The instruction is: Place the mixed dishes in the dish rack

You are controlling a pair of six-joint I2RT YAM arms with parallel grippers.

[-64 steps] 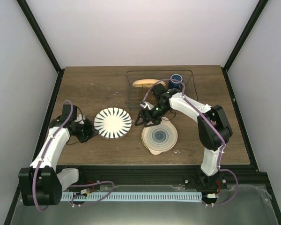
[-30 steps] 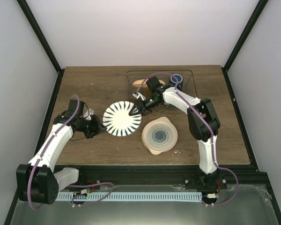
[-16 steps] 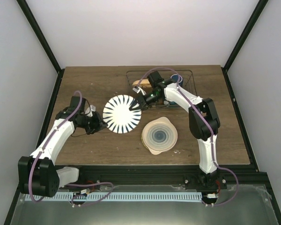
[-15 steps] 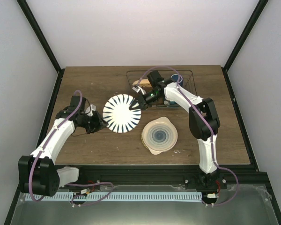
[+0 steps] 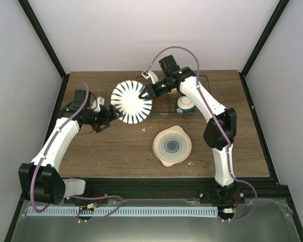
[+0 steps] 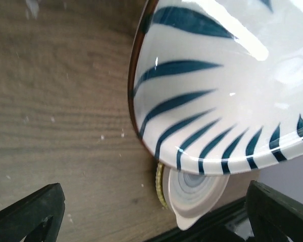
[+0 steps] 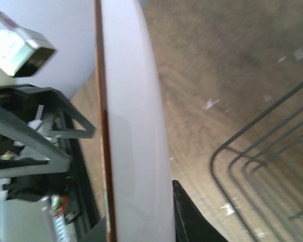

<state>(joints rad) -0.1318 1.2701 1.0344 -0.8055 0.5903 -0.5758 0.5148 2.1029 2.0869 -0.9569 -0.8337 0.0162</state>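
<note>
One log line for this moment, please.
striped plate: off table, tilted | right gripper: shut on rim | left gripper: open beside it | cream plate: on table

A striped plate (image 6: 217,96) hangs beyond and to the left of the ringed cream plate (image 6: 194,189)

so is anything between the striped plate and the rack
Nothing on the table lies between the striped plate and the rack. Only the right gripper holding its rim, and its arm, cross above the rack; a bowl already sits inside.

Dark wood-grain table (image 5: 116,156) between plain white walls (image 5: 141,30), black frame posts (image 5: 43,36) at the corners, even light.
</note>
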